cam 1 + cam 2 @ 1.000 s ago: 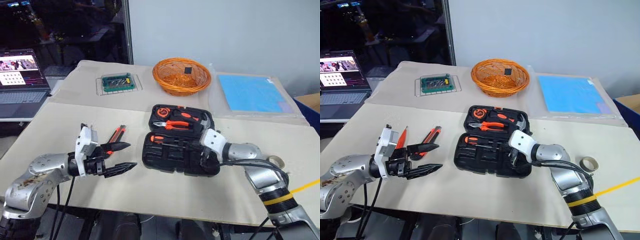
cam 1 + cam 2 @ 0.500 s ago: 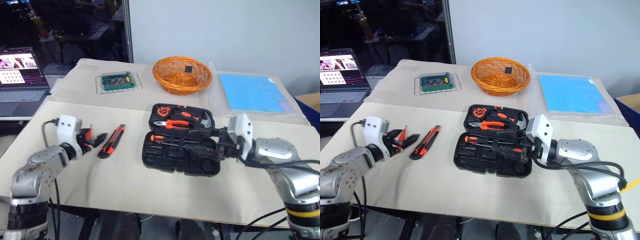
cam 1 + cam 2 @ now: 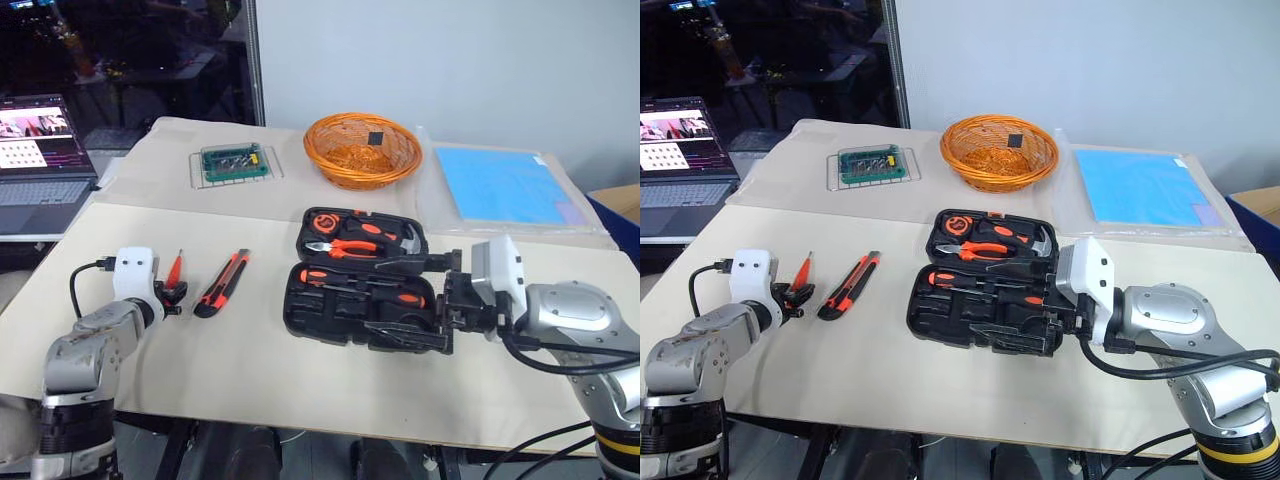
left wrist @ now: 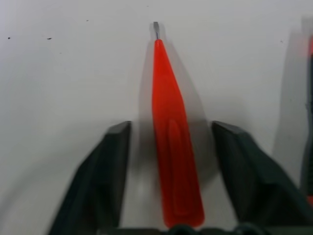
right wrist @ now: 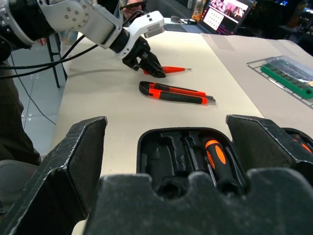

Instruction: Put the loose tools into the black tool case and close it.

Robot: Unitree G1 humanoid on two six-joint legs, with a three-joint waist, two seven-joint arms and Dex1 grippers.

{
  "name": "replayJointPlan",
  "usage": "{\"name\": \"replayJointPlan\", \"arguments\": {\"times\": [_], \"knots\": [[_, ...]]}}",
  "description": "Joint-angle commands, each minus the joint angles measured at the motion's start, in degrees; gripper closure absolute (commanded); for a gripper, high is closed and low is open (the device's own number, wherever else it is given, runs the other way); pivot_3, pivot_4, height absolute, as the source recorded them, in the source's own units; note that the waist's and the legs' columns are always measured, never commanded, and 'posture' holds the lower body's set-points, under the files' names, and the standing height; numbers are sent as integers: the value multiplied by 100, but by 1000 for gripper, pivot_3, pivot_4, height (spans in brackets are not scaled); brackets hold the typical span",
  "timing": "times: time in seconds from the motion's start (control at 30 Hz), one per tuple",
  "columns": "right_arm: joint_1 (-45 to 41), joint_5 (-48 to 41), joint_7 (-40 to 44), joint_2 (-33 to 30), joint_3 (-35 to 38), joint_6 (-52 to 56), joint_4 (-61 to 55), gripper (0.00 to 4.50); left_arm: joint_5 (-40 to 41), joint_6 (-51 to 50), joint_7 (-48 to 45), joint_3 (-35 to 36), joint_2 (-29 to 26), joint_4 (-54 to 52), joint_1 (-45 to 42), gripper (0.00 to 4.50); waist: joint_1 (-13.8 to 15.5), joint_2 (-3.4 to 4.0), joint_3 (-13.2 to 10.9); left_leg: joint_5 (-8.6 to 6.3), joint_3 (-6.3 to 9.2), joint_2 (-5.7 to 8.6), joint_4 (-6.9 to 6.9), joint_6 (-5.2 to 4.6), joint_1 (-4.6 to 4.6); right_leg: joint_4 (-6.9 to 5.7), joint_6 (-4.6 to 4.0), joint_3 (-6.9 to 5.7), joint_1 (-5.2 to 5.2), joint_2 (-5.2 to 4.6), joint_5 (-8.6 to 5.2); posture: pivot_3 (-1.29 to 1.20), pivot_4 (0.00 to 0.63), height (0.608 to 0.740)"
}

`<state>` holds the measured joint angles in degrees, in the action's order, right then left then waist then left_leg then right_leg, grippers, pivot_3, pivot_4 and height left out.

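The black tool case lies open mid-table, with pliers and a hammer in its far half and an orange-and-black screwdriver in its near half. A slim orange screwdriver and the orange-and-black utility knife lie loose to its left. My left gripper is low at the screwdriver's handle end, its fingers straddling the handle with a gap on each side. Over the case's right end my right gripper hovers wide open, pointing left and holding nothing.
An orange wicker basket stands at the back, a green box on a wire rack to its left, a blue sheet at the back right. A laptop sits off the table's left edge.
My left gripper swung left and down to the loose screwdriver and its fingers narrowed around the handle. The right gripper lifted out of the case, drew back to the right and opened wide.
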<state>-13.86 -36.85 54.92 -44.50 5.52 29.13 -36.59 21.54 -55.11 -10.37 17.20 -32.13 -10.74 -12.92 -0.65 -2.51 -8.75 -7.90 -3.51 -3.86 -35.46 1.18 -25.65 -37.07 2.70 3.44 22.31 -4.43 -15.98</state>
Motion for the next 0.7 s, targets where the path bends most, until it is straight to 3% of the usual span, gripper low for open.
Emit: {"name": "replayJointPlan", "arguments": {"times": [0.03, 0.1, 0.27, 0.37, 0.43, 0.57, 0.7], "knots": [[87, -6, 35, -109, 246, -202, -109, 0, -133, 405, -175, -7, 4, -60, 199, 3552, 1, 0, 0, 0, -1, 0, 5, 0, 4, 0, -10, 0, -1, 0, -5, 0, 150, 740], [244, -8, 68, -116, 281, -274, -124, 0, 11, 944, -560, 126, -20, -142, 211, 3955, 1, -1, 0, 0, -2, 0, 10, 0, 6, 1, -30, 1, -1, -1, -16, 0, 150, 740], [938, -47, -21, -124, 711, -417, -377, 0, 757, 1591, -2541, 104, -711, -40, -481, 3955, 84, -22, -8, 1, -4, -1, 19, 3, -12, 6, -35, -1, 13, -2, -18, 0, 150, 740], [1532, -104, -71, -158, 1263, -442, -646, 0, 1145, 1358, -4030, -721, -1295, -178, -1024, 3955, 127, -21, -7, 4, -4, 2, 18, 8, -42, 6, -37, -3, 41, -1, -16, 0, 150, 740], [1921, -91, -136, -159, 1685, -429, -817, 0, 995, 1586, -4880, -1487, -1515, -206, -1422, 3955, 131, -7, 1, 5, -5, 8, 18, 7, -45, 19, -32, -2, 32, -3, -16, 0, 150, 740], [2612, -127, -325, -114, 2432, -315, -1153, 0, 341, 2300, -5861, -2706, -1329, 376, -2315, 3955, 170, -3, 1, 14, 3, 9, 17, -8, -49, 28, 8, -7, 27, 7, 0, 0, 150, 740], [3208, -183, -425, -69, 3088, -262, -1374, 0, -505, 2885, -6080, -3623, -773, 1398, -3124, 3955, 113, -3, 2, 33, 13, 6, 13, -38, -49, 21, 9, -5, 25, 17, 1, 0, 150, 740]]}}
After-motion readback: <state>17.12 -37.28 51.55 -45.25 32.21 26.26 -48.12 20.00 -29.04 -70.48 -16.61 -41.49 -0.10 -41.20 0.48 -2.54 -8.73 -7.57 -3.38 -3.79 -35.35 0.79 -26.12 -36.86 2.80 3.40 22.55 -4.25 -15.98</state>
